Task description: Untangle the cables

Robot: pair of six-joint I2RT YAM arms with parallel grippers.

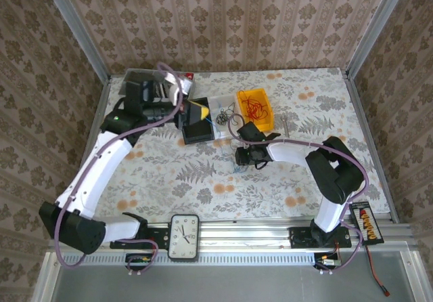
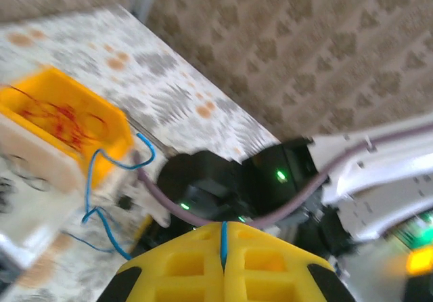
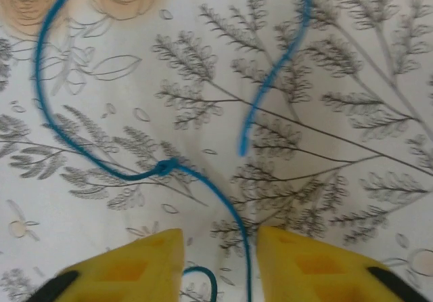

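The table (image 1: 169,180) is spread with a pale cloth printed with grey ferns and orange blooms. Brown patterned wallpaper (image 1: 223,24) closes it in on three sides, behind slanting metal posts (image 1: 78,28). A clock (image 1: 184,236) lies face up on the rail at the near edge. Toward the back stands a yellow bin (image 1: 239,105) with red cables (image 1: 254,107) heaped inside. Just left of it, a pale tray (image 1: 218,102) holds something dark and wiry, too small to identify. The left wrist view is blurred, and from above the thin wire on the cloth is barely traceable. The blue cable (image 3: 164,168) is a single thin strand. On the cloth under the right arm it sweeps in a wide loop to a small tight knot, and one loose end curls alone nearby. From the knot it runs between the parted yellow fingers of the right gripper (image 3: 220,251), which do not pinch it. The left gripper (image 2: 223,226), raised near the bin, has its fingers pressed together on another stretch of the cable, which dangles in kinks to the table.
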